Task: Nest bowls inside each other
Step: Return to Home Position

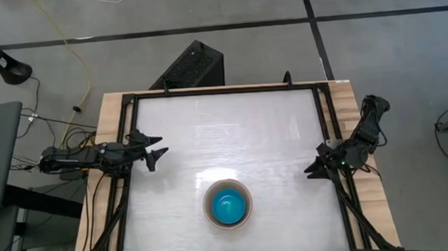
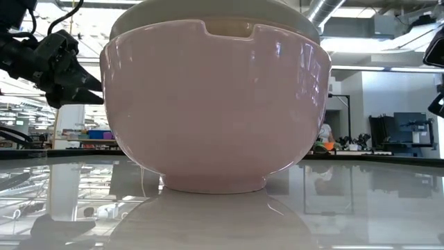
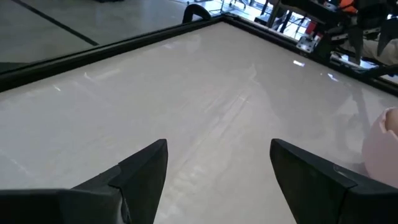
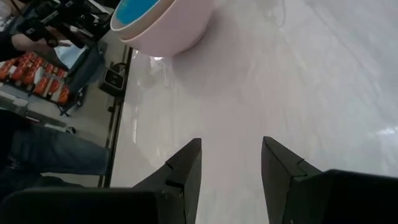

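Note:
A stack of nested bowls (image 1: 228, 204) stands on its base near the middle of the table's near edge. From above, a cyan bowl (image 1: 229, 208) sits innermost inside paler rims. In the low view the outer wall is pale pink (image 2: 215, 111), with a cream rim (image 2: 208, 14) rising above it. My left gripper (image 1: 157, 147) hovers open at the table's left edge, pointing toward the middle, with nothing between its fingers (image 3: 217, 146). My right gripper (image 1: 312, 169) is at the right edge, partly closed and empty (image 4: 230, 142), aimed toward the stack (image 4: 165, 22).
A black rail (image 1: 222, 90) frames the white tabletop. A dark slatted box (image 1: 194, 65) stands beyond the far edge, and cables lie off the left side. Bare tabletop stretches between both grippers and the stack.

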Robot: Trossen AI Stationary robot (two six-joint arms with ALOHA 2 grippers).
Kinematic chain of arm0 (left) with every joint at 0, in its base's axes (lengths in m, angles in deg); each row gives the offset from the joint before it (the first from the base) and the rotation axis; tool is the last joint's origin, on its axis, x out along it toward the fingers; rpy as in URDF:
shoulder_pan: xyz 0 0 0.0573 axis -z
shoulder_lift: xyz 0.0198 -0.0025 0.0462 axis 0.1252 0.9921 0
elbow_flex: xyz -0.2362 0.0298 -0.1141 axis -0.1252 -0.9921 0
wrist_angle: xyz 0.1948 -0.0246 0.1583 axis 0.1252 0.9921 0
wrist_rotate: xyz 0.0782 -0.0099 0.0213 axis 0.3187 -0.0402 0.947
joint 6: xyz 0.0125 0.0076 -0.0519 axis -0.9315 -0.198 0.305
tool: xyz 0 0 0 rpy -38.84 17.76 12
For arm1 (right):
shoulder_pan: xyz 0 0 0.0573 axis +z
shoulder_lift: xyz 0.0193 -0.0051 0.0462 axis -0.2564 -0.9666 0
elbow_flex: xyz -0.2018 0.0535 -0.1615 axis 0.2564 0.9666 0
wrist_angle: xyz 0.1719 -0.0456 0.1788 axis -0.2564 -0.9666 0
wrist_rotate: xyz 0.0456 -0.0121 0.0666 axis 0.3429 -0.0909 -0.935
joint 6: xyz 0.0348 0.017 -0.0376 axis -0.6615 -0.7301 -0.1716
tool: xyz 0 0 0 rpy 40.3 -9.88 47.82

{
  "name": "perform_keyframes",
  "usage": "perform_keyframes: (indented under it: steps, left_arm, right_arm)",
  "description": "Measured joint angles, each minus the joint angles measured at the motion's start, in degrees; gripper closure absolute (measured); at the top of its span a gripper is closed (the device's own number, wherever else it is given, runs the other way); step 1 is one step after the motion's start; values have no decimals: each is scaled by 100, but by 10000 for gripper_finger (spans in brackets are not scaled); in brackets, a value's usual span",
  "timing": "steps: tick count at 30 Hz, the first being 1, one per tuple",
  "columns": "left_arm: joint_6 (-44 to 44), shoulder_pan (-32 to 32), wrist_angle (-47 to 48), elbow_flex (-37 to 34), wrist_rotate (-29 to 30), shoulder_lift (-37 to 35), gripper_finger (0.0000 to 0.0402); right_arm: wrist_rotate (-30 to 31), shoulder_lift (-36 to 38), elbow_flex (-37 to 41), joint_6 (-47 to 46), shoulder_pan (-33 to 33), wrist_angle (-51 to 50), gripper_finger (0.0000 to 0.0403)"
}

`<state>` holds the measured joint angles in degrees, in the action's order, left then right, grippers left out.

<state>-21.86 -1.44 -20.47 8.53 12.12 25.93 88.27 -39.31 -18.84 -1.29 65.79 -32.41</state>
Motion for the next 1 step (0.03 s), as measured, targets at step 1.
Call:
perform_keyframes:
  steps: [1]
  left_arm:
    - [0, 0, 0, 0, 0, 0, 130]
  right_arm:
    - [-5, 0, 0, 0, 0, 0, 269]
